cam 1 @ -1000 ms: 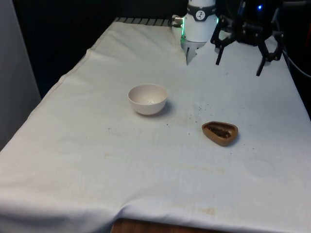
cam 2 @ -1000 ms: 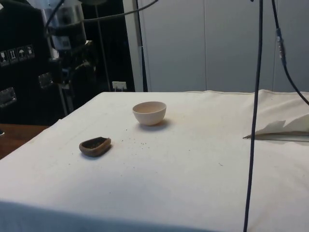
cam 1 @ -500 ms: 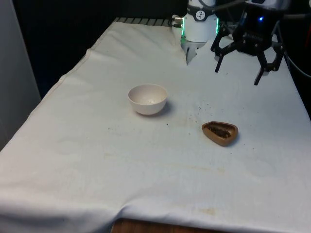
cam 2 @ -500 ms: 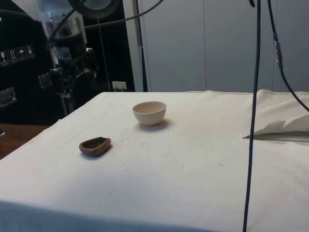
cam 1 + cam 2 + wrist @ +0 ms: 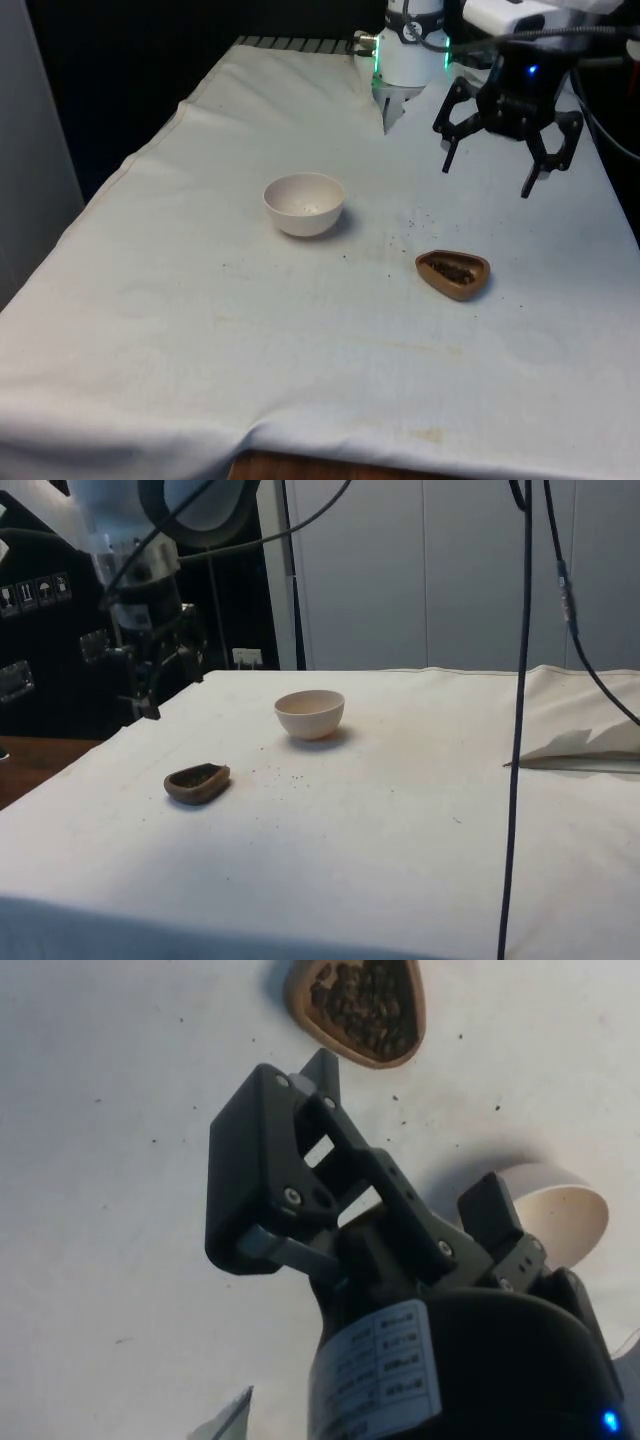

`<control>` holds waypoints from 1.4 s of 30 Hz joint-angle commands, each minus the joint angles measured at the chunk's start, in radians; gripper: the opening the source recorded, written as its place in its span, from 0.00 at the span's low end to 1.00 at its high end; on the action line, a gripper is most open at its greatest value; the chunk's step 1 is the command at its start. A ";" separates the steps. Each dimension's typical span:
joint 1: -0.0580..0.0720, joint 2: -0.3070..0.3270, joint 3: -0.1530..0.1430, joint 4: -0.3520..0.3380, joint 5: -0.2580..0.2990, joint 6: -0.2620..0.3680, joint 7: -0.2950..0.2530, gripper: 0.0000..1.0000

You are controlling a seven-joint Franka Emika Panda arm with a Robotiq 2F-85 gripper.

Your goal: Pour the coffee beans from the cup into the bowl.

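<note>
Gripper [image 5: 485, 180] wide open, empty, above far cloth [image 5: 200, 330]; brown cup [image 5: 453, 274] right of bowl [image 5: 304, 203].

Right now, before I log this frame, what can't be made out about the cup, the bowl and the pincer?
- Bowl: wrist view, the pincer and wrist body cover much of it, so its inside is hidden.
- Bowl: side view, the near wall hides its floor.
- Cup: side view, the low angle hides how many beans it holds.
- Specks on the cloth near the cup: front view, too small to tell beans from stains.
</note>
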State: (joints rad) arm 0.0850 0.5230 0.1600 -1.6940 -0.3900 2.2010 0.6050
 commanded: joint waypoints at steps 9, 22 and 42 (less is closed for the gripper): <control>-0.010 0.025 0.007 -0.019 0.017 0.064 -0.006 1.00; -0.015 0.081 0.006 -0.019 0.020 0.144 0.000 1.00; -0.016 0.168 0.004 0.010 0.020 0.209 0.017 1.00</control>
State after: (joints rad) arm 0.0710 0.6860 0.1610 -1.6880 -0.3760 2.4030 0.6210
